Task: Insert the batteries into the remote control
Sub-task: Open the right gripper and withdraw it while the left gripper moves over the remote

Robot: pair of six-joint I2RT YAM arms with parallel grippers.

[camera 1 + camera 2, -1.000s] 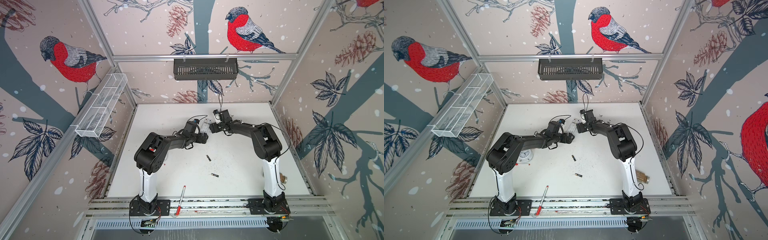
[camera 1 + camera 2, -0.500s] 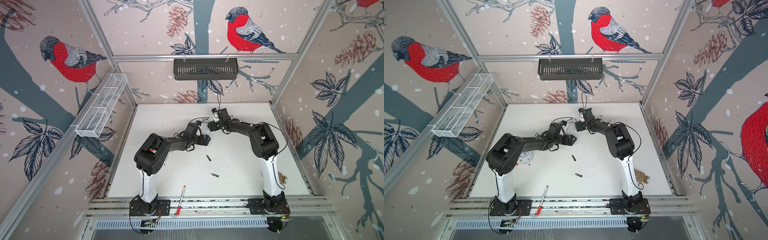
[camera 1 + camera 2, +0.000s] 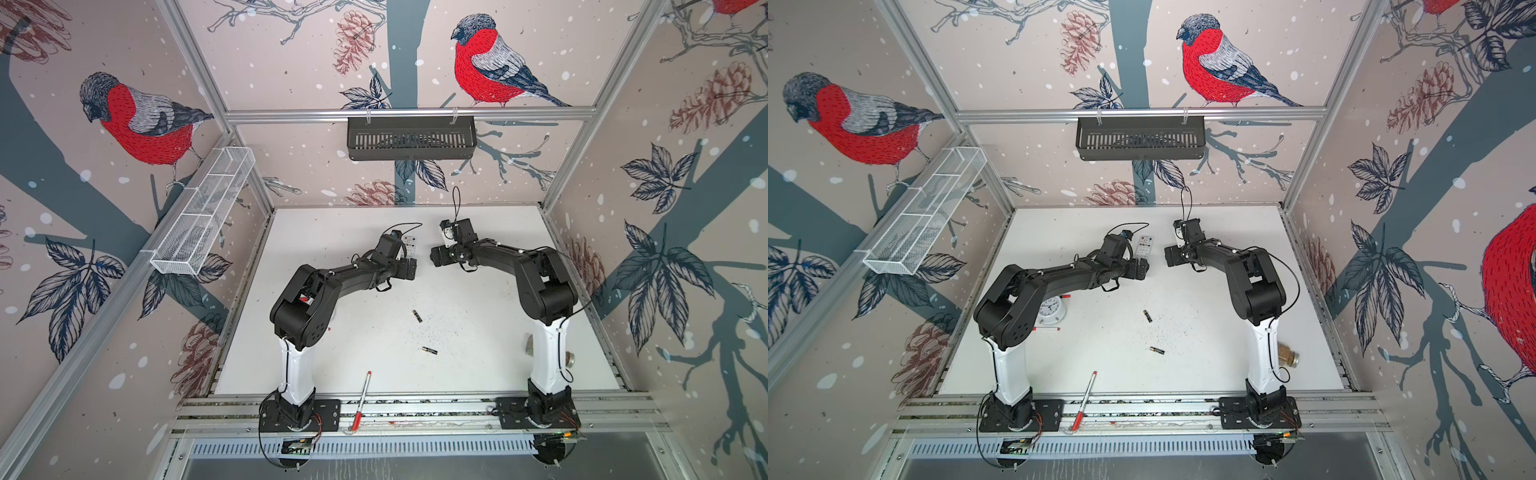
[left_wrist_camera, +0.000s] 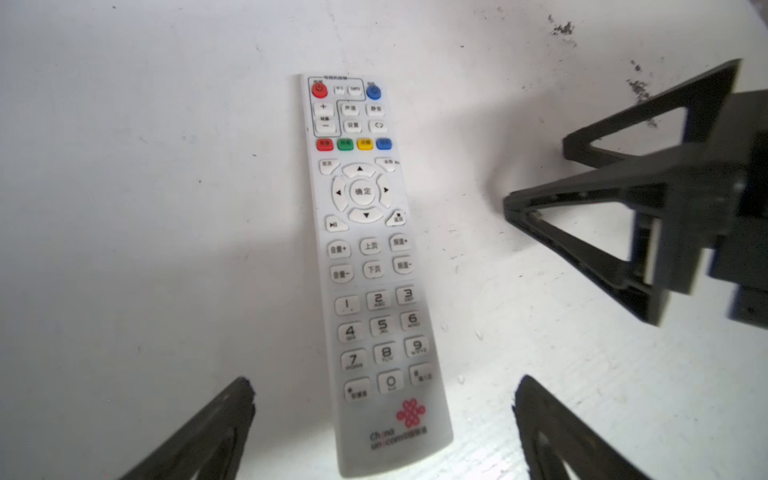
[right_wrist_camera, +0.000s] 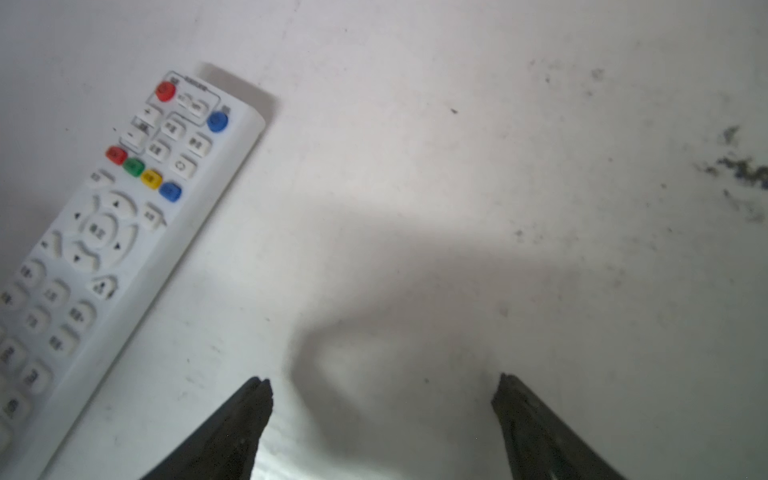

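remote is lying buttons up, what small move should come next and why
Probably lower the open left hand and close on the remote at its logo end to turn it over: its buttons face up, and both batteries lie loose, apart from it.

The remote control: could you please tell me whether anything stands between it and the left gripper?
Nothing visible does. The remote control lies buttons-up on the table just below the open left gripper; the right gripper stands apart, to one side.

Left arm [image 3: 353, 272] and right arm [image 3: 494, 251] stretched inward, low, jaws of both wide apart, empty
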